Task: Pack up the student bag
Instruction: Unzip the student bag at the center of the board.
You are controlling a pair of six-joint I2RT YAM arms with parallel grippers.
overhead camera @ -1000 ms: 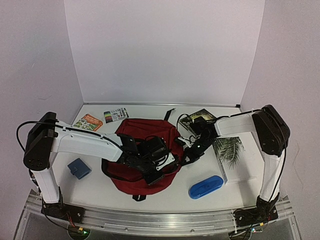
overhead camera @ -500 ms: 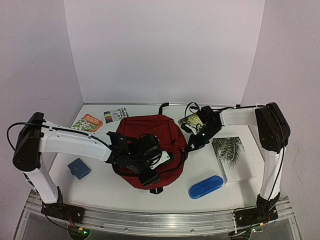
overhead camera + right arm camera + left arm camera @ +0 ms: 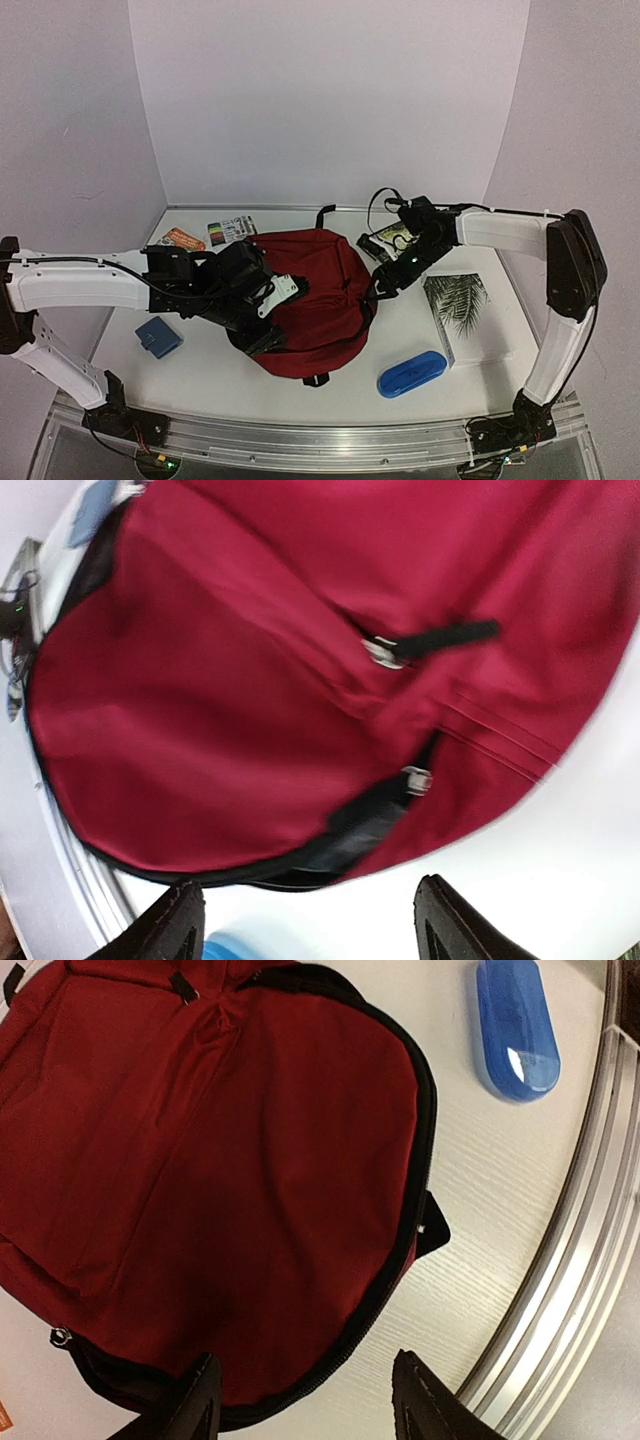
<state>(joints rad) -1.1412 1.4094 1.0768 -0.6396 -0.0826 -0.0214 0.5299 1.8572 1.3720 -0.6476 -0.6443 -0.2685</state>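
Observation:
The student bag (image 3: 318, 298), dark red with black trim, lies flat in the middle of the table. My left gripper (image 3: 258, 335) hovers open at its near-left edge. In the left wrist view the left gripper (image 3: 310, 1405) straddles the bag's black zip edge (image 3: 372, 1300) and holds nothing. My right gripper (image 3: 384, 288) is open at the bag's right side. In the right wrist view the right gripper (image 3: 315, 925) is over bare table, just off a short zip gap showing grey lining (image 3: 375, 825). The bag (image 3: 250, 680) fills that view.
A blue oblong case (image 3: 411, 373) lies near the front right, also visible as the blue case (image 3: 517, 1026). A palm-leaf book (image 3: 460, 308) lies right of the bag, a small blue box (image 3: 158, 336) to its left. An orange booklet (image 3: 181, 240), a colour card (image 3: 231, 230) and a dark book (image 3: 396, 237) sit at the back.
Both grippers have gone from shut to open and let go of the bag. The left arm has drawn back to the left. The bag has shifted toward the back and lies flatter.

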